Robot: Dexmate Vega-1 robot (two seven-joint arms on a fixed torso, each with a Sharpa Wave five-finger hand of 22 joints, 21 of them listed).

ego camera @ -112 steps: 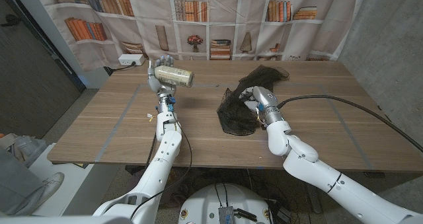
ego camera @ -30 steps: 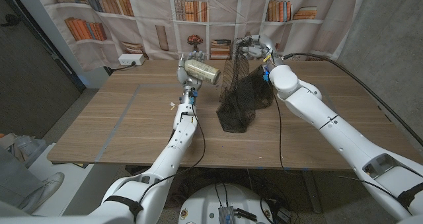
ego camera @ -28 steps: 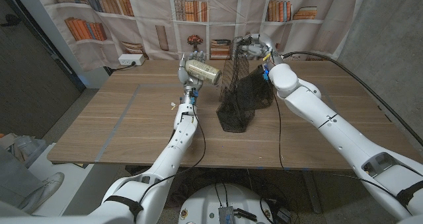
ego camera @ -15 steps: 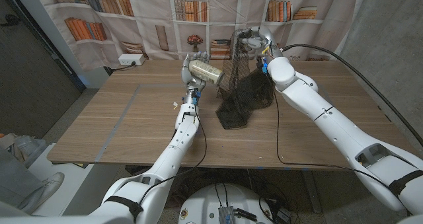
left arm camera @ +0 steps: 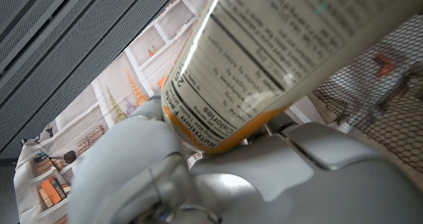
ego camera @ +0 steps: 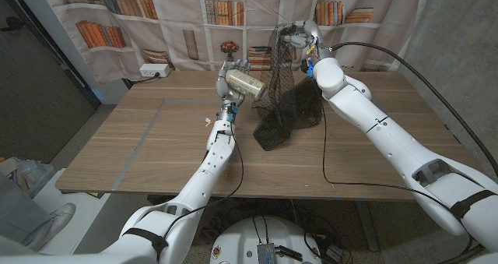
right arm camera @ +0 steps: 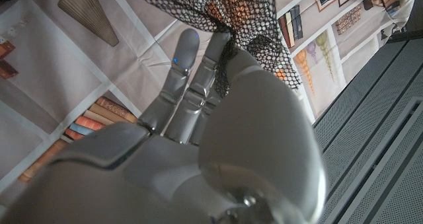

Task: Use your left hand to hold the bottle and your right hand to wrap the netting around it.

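Note:
My left hand (ego camera: pixel 230 72) holds a pale labelled bottle (ego camera: pixel 247 84) on its side, raised above the far part of the table. The bottle's printed label and orange base (left arm camera: pixel 246 85) show close up in the left wrist view, gripped by my left hand (left arm camera: pixel 218 178). My right hand (ego camera: pixel 297 40) is lifted high at the back and pinches the top of the black netting (ego camera: pixel 285 100). The netting hangs down from it, its lower end touching the table just right of the bottle. In the right wrist view the netting (right arm camera: pixel 225 12) is bunched between the fingers (right arm camera: pixel 198 65).
The wooden table (ego camera: pixel 156 147) has tape lines on its left part. A bookshelf-print curtain (ego camera: pixel 187 22) hangs behind, with a white power strip (ego camera: pixel 151 71) at the table's far left edge. A black cable (ego camera: pixel 405 69) trails from my right arm.
My right hand has lifted the netting from the table and carried it up and left toward the bottle. My left hand has moved the bottle right and slightly back, close to the hanging netting.

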